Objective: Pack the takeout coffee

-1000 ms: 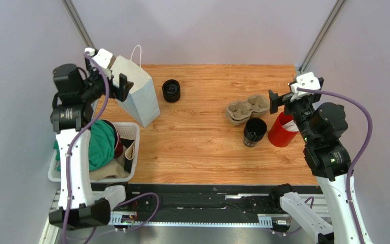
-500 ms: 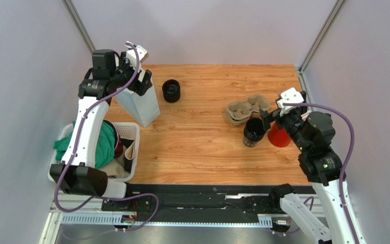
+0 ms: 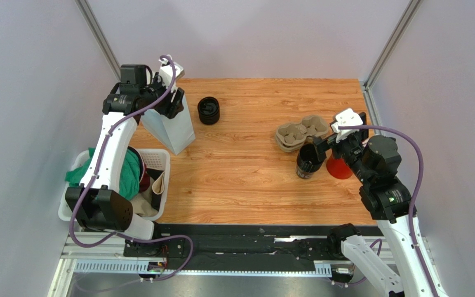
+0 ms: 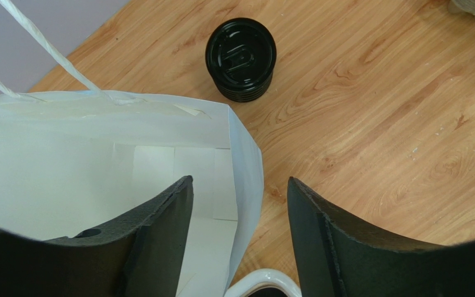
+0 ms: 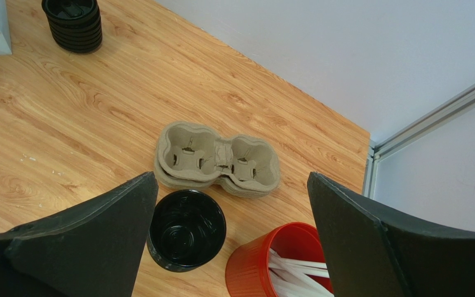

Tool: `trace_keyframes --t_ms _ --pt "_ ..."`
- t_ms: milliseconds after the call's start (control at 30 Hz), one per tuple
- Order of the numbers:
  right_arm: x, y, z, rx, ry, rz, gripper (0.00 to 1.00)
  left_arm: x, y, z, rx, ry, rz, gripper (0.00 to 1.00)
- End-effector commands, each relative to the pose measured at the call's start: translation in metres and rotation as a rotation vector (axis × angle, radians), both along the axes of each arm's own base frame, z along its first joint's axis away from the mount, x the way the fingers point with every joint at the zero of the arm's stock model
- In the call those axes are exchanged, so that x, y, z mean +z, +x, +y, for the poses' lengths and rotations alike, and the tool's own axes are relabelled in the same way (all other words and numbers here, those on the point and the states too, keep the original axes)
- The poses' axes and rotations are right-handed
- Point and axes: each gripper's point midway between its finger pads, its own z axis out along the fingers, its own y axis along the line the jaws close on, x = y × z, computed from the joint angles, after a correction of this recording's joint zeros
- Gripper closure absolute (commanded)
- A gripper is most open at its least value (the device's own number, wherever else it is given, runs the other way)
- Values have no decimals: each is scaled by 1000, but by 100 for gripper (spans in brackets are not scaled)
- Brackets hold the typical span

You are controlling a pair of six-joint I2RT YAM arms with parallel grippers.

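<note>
A stack of black cup lids stands on the table right of the white paper bag (image 3: pixel 175 130). The left wrist view shows the stack of lids beyond the bag's open mouth (image 4: pixel 66 154). My left gripper (image 3: pixel 173 102) hovers over the bag's right rim. It (image 4: pixel 240 185) is open, with one finger over the bag's inside and the other outside, and the bag wall untouched between them. My right gripper (image 3: pixel 323 147) is wide open and empty (image 5: pixel 230 176) above a lidless black cup (image 5: pixel 186 230).
A cardboard cup tray (image 3: pixel 300 131) lies behind the lidless black cup (image 3: pixel 309 161). A red cup with white straws (image 3: pixel 339 166) stands beside it, near the table's right edge. A white basket (image 3: pixel 159 162) with clothes sits at the left.
My left arm swung right from the back left corner to over the bag's rim, and its jaws narrowed. My right arm came down, over the lidless cup and red cup.
</note>
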Motion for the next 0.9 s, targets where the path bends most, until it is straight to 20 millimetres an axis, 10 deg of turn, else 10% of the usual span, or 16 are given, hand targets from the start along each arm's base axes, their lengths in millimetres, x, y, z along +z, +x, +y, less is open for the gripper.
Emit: trace_keyframes --t_ms 0,500,867 --pt "13 1 -1 -8 3 -58 1 -14 0 1 -15 34 24 36" --pt "11 1 -3 -19 -4 -69 1 -28 -2 -11 -39 51 55 85" --pt "8 3 -3 -23 -10 -66 1 -25 -25 -34 -86 41 68 91"
